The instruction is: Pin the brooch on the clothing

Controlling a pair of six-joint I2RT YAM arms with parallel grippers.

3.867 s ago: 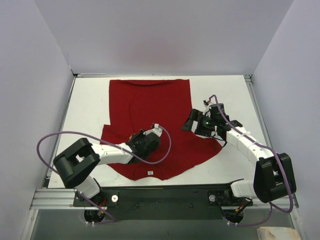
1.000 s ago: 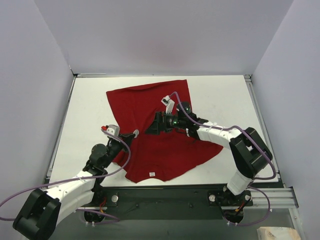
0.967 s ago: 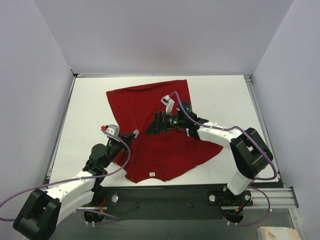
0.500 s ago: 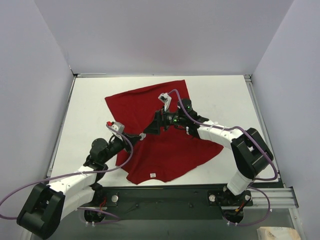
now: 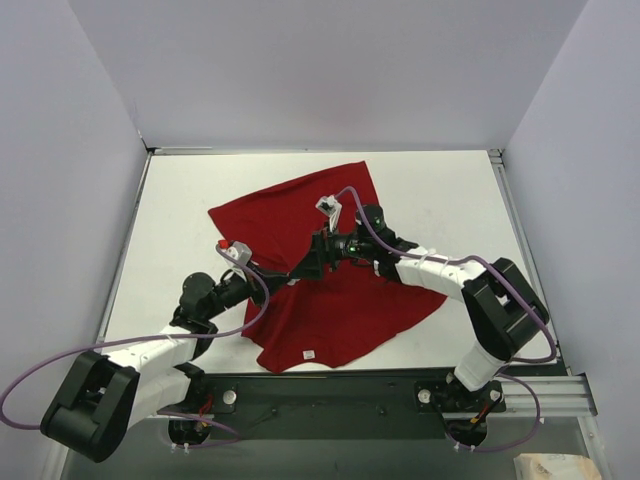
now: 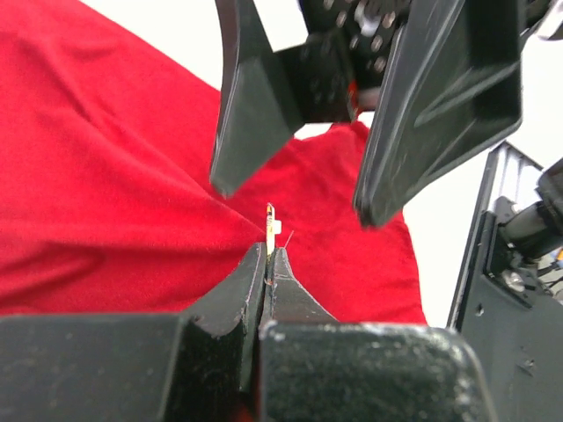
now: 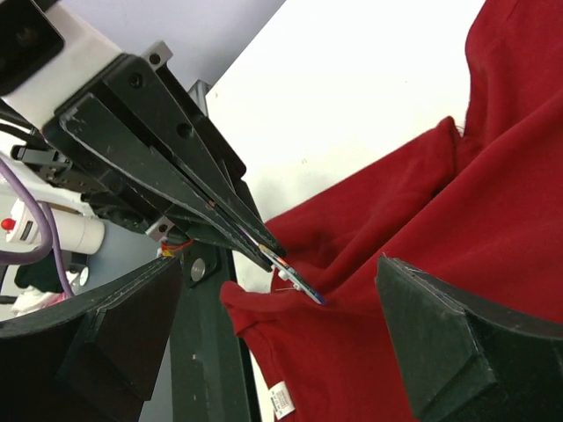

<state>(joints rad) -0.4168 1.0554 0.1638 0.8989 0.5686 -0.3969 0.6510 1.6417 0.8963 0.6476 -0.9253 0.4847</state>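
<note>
The clothing [image 5: 335, 310], a deep-red T-shirt, lies rumpled on the white table, its white label [image 5: 309, 353] at the near hem. My left gripper [image 5: 289, 277] is shut on the brooch [image 6: 271, 221], which shows edge-on above the closed fingertips with its thin pin sticking out. In the right wrist view the brooch [image 7: 296, 279] juts from the left gripper [image 7: 266, 250] just over a fold of the clothing [image 7: 457, 229]. My right gripper [image 5: 308, 266] is open and faces the left one, its fingers [image 6: 251, 97] on either side of the brooch.
A black rail [image 5: 330, 390] with the arm bases runs along the table's near edge, close under the shirt's hem and label [image 7: 281, 400]. Grey walls stand on three sides. Purple cables loop from both arms.
My left gripper has moved right with the brooch, up between the right gripper's open fingers. The shirt has been dragged and turned, its far-left corner pulled lower. The right gripper shifted slightly left.
</note>
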